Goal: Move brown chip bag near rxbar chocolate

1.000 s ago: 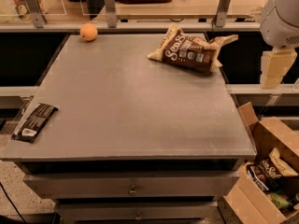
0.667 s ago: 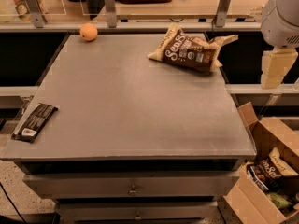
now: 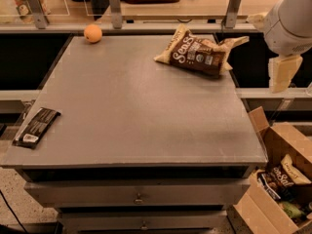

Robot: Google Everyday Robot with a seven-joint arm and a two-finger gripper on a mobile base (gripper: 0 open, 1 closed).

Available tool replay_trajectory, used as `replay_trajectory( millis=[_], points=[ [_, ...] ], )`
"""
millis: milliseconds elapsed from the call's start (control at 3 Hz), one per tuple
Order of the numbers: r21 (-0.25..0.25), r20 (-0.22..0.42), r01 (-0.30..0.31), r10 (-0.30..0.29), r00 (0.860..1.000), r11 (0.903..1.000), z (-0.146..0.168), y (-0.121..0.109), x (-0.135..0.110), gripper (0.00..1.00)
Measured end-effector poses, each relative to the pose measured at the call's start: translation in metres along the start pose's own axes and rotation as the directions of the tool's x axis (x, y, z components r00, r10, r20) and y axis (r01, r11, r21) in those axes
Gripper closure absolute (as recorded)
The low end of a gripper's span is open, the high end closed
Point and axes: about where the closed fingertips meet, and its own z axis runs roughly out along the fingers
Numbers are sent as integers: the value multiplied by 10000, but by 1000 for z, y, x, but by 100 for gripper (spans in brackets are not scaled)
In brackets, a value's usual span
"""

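The brown chip bag lies on its side at the far right of the grey table, its white "Sea S..." lettering facing up. The rxbar chocolate, a thin flat black bar with a white patch at its near end, lies at the table's front left edge. My gripper hangs from the white arm at the right, beyond the table's right edge and to the right of the bag, not touching it. It holds nothing that I can see.
An orange sits at the table's far left corner. An open cardboard box on the floor at the right holds a smaller "Sea Salt" bag. A railing with posts runs behind the table. Drawers are below the tabletop.
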Motion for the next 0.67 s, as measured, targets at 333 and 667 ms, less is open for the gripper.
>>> replay_trajectory(
  millis=[333,667],
  points=[
    [331,310,779,-789,9964,9964,25,-12,-4,0],
    [728,553,1482,-1524,9868,9863,48,-27,-14,0]
  ],
)
